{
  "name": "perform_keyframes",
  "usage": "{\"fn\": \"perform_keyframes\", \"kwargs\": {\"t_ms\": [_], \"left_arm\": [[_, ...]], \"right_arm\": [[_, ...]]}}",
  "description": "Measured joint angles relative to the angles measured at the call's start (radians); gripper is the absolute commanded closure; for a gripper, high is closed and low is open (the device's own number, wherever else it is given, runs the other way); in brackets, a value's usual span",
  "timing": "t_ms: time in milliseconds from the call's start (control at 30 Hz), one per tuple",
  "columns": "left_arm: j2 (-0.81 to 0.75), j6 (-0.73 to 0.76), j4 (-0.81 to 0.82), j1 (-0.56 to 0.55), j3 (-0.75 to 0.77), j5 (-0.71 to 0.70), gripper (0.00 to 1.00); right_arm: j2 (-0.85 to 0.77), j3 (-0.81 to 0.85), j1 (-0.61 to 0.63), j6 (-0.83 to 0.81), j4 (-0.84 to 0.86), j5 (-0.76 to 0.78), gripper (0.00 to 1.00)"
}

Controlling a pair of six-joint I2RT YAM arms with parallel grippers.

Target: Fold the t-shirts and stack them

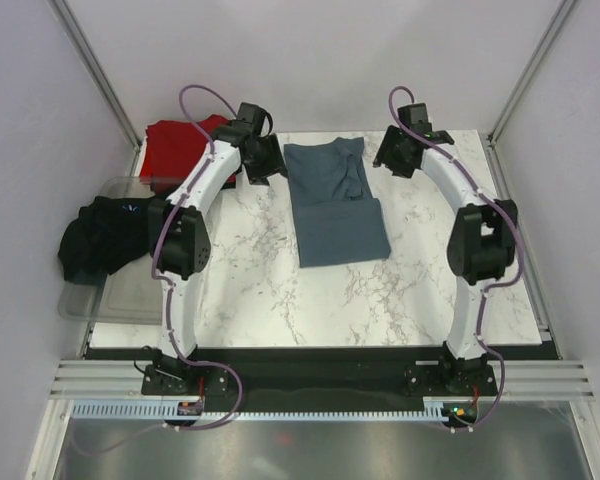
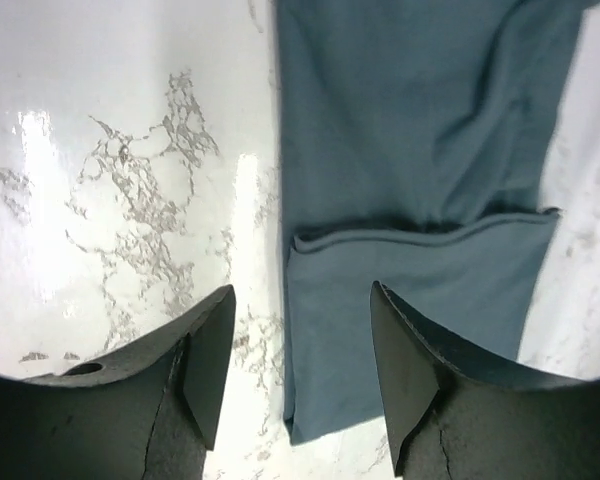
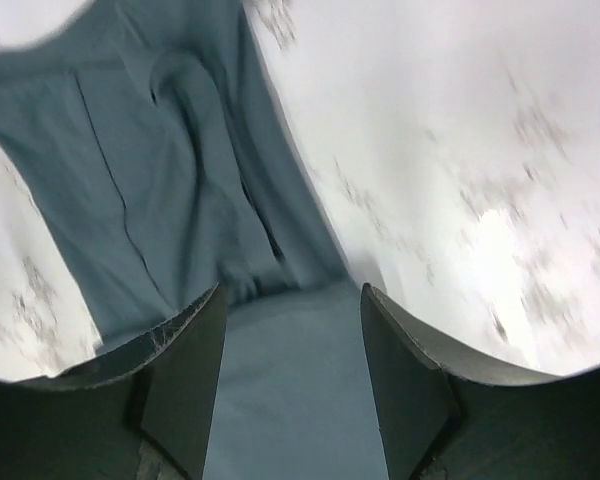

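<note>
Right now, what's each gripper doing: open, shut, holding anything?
Left gripper: open, holding nothing, over the blue-grey t-shirt.
Right gripper: open, holding nothing, over the same shirt.

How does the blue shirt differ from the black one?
The blue shirt lies flat and partly folded; the black shirt is a crumpled heap. The blue shirt sits on the table, the black shirt on the tray at the left. Both are plain cloth.
</note>
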Motion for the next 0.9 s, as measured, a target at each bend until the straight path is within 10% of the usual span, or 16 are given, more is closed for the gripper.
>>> {"fn": "perform_keyframes", "kwargs": {"t_ms": [400,900], "left_arm": [[-0.523,-0.029,0.185,-0.163,-0.762,0.052,0.38],[-0.566,-0.161,0.375,-0.267,-1.004,0.022,0.39]], "right_arm": [[-0.584,-0.872,0.012,-0.011,0.141,-0.171,0.41],[-0.486,-1.07,-0.067,-0.053,0.362,-0.336,0.51]]}}
